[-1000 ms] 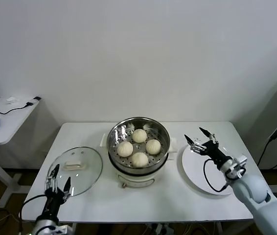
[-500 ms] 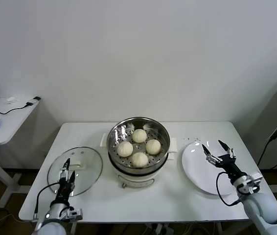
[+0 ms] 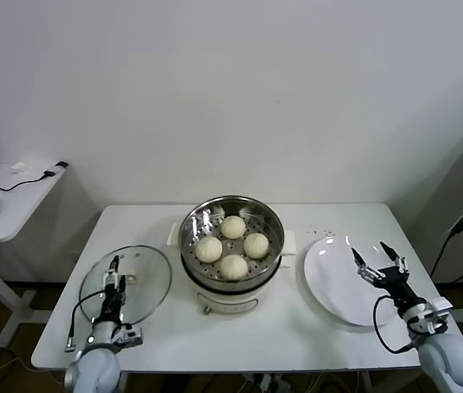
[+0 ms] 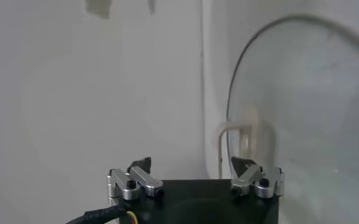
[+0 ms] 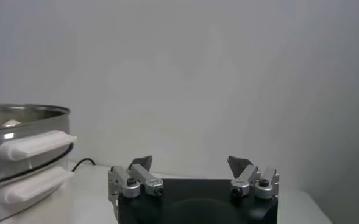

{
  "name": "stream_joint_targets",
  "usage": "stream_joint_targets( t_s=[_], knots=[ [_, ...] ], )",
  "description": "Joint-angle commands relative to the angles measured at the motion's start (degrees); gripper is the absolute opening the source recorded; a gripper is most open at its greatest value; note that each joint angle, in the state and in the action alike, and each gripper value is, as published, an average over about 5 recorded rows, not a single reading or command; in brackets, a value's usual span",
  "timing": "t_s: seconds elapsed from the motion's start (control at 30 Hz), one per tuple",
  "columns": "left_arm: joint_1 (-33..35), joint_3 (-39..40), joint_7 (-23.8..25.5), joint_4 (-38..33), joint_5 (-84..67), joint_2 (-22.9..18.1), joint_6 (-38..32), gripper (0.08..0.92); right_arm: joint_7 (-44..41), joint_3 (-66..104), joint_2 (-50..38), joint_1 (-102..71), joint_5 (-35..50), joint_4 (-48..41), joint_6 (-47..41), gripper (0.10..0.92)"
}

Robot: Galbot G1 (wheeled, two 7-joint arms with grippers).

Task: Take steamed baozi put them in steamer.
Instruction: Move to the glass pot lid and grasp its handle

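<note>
- Left end effector (image 3: 111,279): low at front-left corner of the table (image 3: 297,323), over the near edge of the glass lid (image 3: 137,282). Fingers spread apart, nothing between them; the left wrist view shows this too, w/ the lid rim ahead.
- Glass lid: lies flat on the table, left of the steamer, just beside it. Its handle (image 3: 119,277) is pale.
- Steamer (image 3: 231,246): center of the table, shiny steel pot on a cream base w/ side handles, uncovered.
- Baozi (image 3: 233,227): all 4 are inside the steamer on the perforated tray, in a diamond shape, close to each other. One at back, one left (image 3: 209,249), one right (image 3: 256,245), one front (image 3: 233,267).
- White plate (image 3: 334,282): right of the steamer, flat on the table, nothing on it.
- Right end effector (image 3: 379,264): above the right part of the plate, near the table's right edge. Fingers wide apart, holds nothing. In the right wrist view the steamer side w/ handle (image 5: 36,145) is visible.
</note>
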Motion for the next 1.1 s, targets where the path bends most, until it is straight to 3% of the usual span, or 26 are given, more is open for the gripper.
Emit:
stream_joint_targets(
  t_s=[0.03, 0.23, 0.33, 0.83, 1.1],
  knots=[
    [-6.2, 0.4, -2.5, 7.7, -0.2, 0.7, 1.7, 0.823, -0.5, 1.6, 0.8, -1.4, -0.9, -0.2, 0.4, 0.823],
    [-6.7, 1.6, -2.3, 8.1, -2.3, 0.9, 1.5, 0.820, -0.9, 1.8, 1.4, -1.5, -2.0, -1.0, 0.9, 0.823],
    [-6.8, 1.6, -2.2, 8.4, -2.2, 0.7, 1.5, 0.778, -1.0, 1.9, 1.7, -1.6, -2.3, -1.1, 1.0, 0.823],
    [-5.5, 1.5, -2.2, 5.3, -3.1, 1.5, 0.7, 0.351, -1.3, 2.2, 2.3, -1.2, -3.5, -2.0, 1.4, 0.823],
    [0.4, 0.3, -0.7, -7.6, -6.9, 5.4, 1.6, 0.155, -1.3, 2.1, 2.2, -0.2, -3.5, -2.8, 1.4, 0.823]
  ],
)
